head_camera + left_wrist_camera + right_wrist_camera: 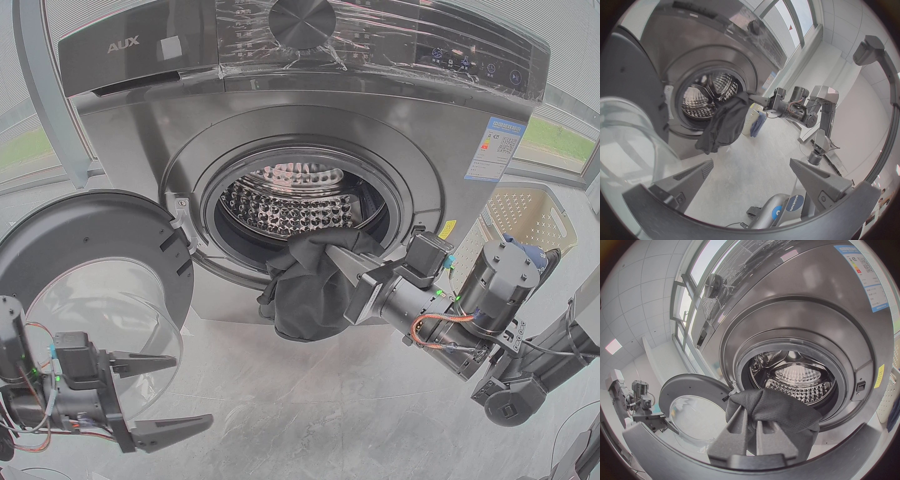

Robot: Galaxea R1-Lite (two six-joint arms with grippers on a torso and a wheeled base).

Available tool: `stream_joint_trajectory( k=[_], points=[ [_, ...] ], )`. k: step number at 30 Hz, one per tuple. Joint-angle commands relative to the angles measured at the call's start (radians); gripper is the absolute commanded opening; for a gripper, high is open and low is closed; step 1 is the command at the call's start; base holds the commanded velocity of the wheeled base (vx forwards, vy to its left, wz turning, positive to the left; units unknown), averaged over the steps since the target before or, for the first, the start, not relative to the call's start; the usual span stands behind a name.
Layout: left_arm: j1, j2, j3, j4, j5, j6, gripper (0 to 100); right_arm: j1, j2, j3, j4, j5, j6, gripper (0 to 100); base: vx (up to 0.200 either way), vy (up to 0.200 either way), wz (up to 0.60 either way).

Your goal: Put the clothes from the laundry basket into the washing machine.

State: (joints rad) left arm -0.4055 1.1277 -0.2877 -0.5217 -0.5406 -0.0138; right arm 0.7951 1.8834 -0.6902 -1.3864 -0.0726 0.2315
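Note:
A dark garment [306,281] hangs over the lower rim of the washing machine's round opening [300,197], most of it draped outside toward the floor. My right gripper [334,256] is shut on the garment's upper part, right at the opening's lower edge; in the right wrist view its fingers [737,427] pinch the dark garment [781,412] in front of the steel drum [793,377]. My left gripper [165,394] stands open and holds nothing, low at the left, in front of the open door [94,262]. The laundry basket [531,219] stands right of the machine, with a blue cloth [531,250] in it.
The door with its glass bowl is swung fully open to the left, near my left arm. The pale tiled floor [300,400] in front of the machine is bare. In the left wrist view the basket [750,117] and blue cloth [757,123] sit beyond the hanging garment.

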Motion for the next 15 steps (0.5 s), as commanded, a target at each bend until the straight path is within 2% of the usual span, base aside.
stream_joint_trajectory(
  k=[1, 7, 11, 15],
  points=[
    [-0.093, 0.268, -0.042, -0.081, -0.005, -0.005, 100, 0.003, 0.008, -0.029, 0.001, -0.001, 0.002, 0, 0.000, 0.000, 0.00],
    [-0.127, 0.356, -0.094, -0.083, -0.015, -0.002, 100, 0.004, 0.005, -0.023, 0.000, -0.004, 0.002, 0, 0.000, 0.000, 0.00],
    [-0.147, 0.428, -0.151, -0.087, -0.019, -0.021, 100, 0.010, 0.002, -0.022, -0.003, -0.004, 0.002, 0, 0.000, 0.000, 0.00],
    [-0.139, 0.491, -0.191, -0.123, -0.019, -0.025, 100, 0.010, -0.004, -0.015, -0.008, -0.006, 0.003, 0, 0.000, 0.000, 0.00]
  ],
)
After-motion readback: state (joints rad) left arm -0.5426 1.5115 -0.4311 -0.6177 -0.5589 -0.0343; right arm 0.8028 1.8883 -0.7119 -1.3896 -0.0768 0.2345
